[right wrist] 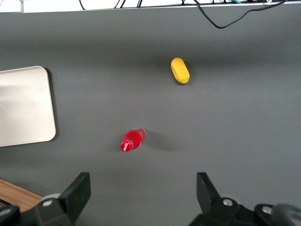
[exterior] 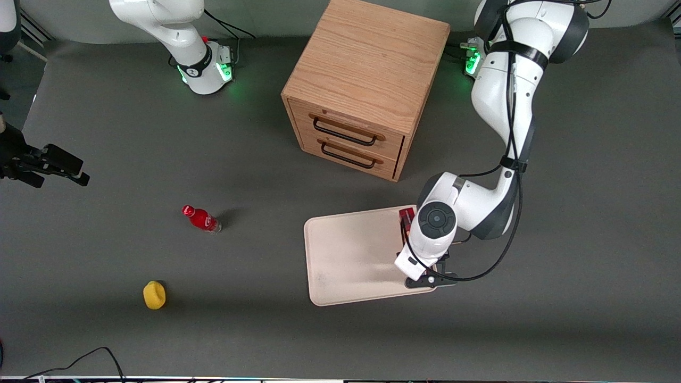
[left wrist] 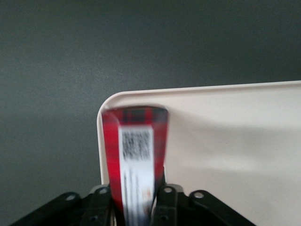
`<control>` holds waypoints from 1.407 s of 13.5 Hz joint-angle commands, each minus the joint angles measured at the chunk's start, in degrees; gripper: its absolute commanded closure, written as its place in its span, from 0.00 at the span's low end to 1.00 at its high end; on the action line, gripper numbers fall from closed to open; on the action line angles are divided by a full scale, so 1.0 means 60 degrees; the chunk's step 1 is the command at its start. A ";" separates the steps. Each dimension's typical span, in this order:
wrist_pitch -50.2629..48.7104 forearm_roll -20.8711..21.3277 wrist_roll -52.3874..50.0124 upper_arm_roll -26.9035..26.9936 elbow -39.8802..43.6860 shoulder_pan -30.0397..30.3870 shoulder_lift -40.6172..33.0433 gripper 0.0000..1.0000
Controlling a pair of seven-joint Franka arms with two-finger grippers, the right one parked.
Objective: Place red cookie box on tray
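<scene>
While the left arm reached over the table in the front view, its gripper (exterior: pixel 425 266) hung over the tray (exterior: pixel 351 255) at the edge nearest the working arm's end of the table. Only a small dark-red end of the red cookie box (exterior: pixel 406 217) showed above the wrist, over the tray's corner closest to the wooden drawer cabinet (exterior: pixel 367 85). A small red bottle (exterior: pixel 201 218) and a yellow object (exterior: pixel 154 294) stood well apart from the tray, toward the parked arm's end.

In the left wrist view the gripper (left wrist: pixel 137 207) was closed on the red cookie box (left wrist: pixel 136 160) — both black fingers (left wrist: pixel 164 205) pressed against its long sides. The box, with a white label patch, lay over the rounded corner of the tray (left wrist: pixel 235 141), just inside the rim; whether it touched the surface could not be told.

The right wrist view showed two corners of the tray (right wrist: pixel 23 108), the red bottle (right wrist: pixel 132 140) and the yellow object (right wrist: pixel 179 70) — all on the grey table (right wrist: pixel 235 132).
</scene>
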 commanded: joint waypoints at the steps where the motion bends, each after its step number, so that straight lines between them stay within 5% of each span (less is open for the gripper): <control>1: -0.0005 0.0324 -0.0128 0.0054 -0.0017 -0.0040 -0.0104 0.00; 7: -0.2929 -0.0803 0.0674 -0.0092 -0.0001 0.1058 -0.2005 0.00; 13: -0.6665 -0.2135 0.5212 -0.0092 -0.0002 0.3780 -0.4744 0.00; 19: -0.7594 -0.1452 0.5686 0.0288 -0.0540 0.4107 -0.6912 0.00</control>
